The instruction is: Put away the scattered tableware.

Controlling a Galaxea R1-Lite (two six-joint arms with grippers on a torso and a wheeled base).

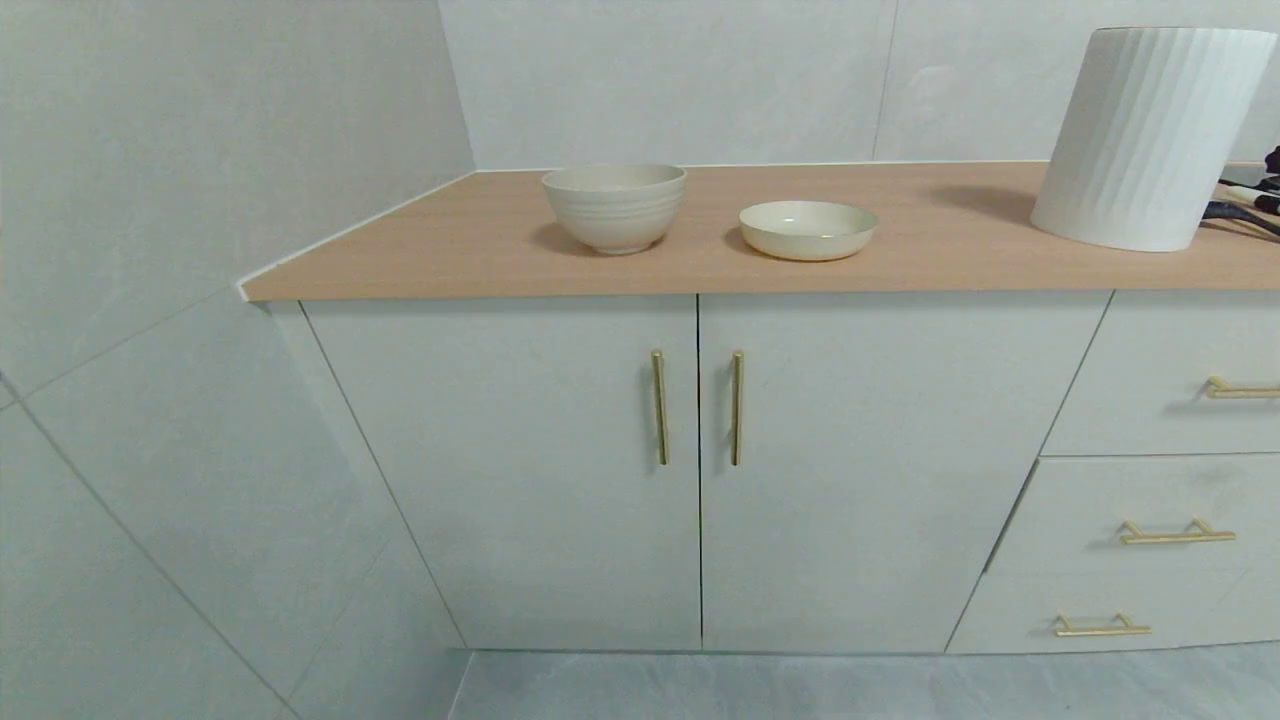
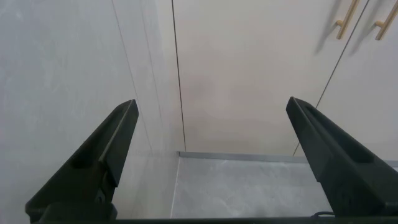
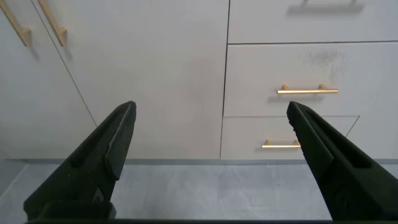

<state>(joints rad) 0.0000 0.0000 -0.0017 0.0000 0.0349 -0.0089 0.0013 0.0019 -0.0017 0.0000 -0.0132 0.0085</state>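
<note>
A deep cream bowl (image 1: 614,206) with ribbed sides stands on the wooden countertop (image 1: 480,240), left of centre. A shallow cream dish (image 1: 808,229) sits to its right, a short gap between them. Below them are two shut white cabinet doors (image 1: 520,470) with upright gold handles (image 1: 659,406). My left gripper (image 2: 211,109) is open, low down, facing the cabinet's left corner and the floor. My right gripper (image 3: 211,112) is open too, low before the drawers (image 3: 298,81), nothing between its fingers.
A tall white ribbed cylinder (image 1: 1150,135) stands at the counter's right, with dark cables (image 1: 1245,205) behind it. Three drawers with gold handles (image 1: 1177,534) fill the cabinet's right side. A tiled wall (image 1: 150,300) closes in on the left. Grey floor (image 1: 800,685) lies below.
</note>
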